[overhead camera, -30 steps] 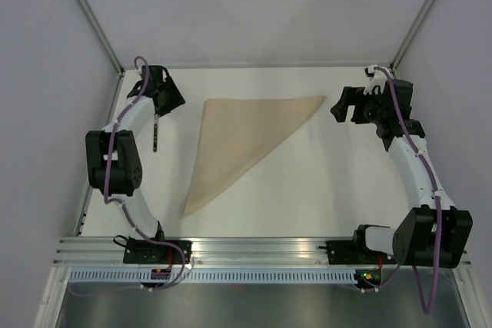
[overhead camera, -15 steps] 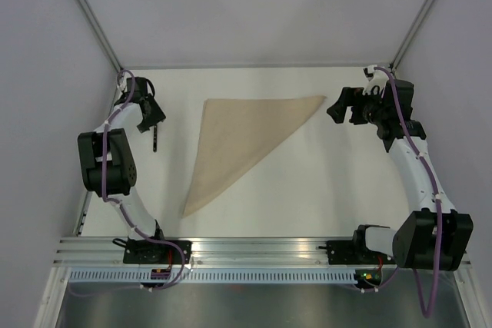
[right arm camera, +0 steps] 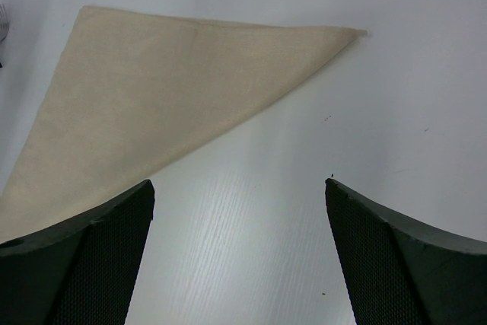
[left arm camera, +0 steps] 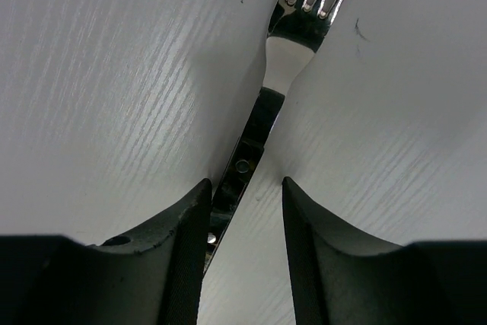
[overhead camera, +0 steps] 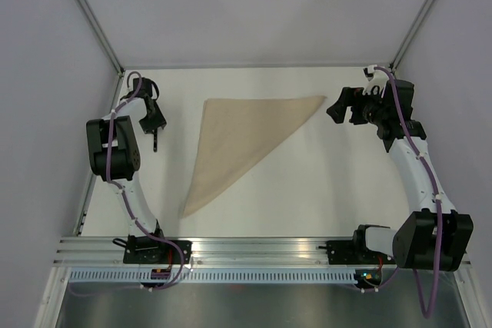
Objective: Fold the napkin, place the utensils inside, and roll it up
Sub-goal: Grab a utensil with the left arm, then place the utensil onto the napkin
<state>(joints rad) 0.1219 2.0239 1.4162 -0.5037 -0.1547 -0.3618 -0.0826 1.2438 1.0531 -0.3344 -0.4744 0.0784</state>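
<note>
The beige napkin (overhead camera: 238, 140) lies folded into a triangle on the white table, its long point toward the near left. It also fills the upper left of the right wrist view (right arm camera: 167, 89). One utensil, a fork (overhead camera: 155, 141) with a black handle, lies left of the napkin. My left gripper (overhead camera: 156, 124) is down over the handle. In the left wrist view the fork (left arm camera: 293, 51) runs between the fingers of the left gripper (left arm camera: 245, 184), against the left finger, with a gap to the right one. My right gripper (overhead camera: 336, 107) hovers wide open by the napkin's far right corner, holding nothing (right arm camera: 239, 184).
Grey walls close in the table (overhead camera: 307, 190) on the left, back and right, with slanted metal posts (overhead camera: 88, 17) at the back corners. An aluminium rail (overhead camera: 254, 247) carrying both arm bases runs along the near edge.
My left arm has swung from the back left corner down over the fork handle, and its jaws have narrowed. The right arm and the napkin have stayed put.
</note>
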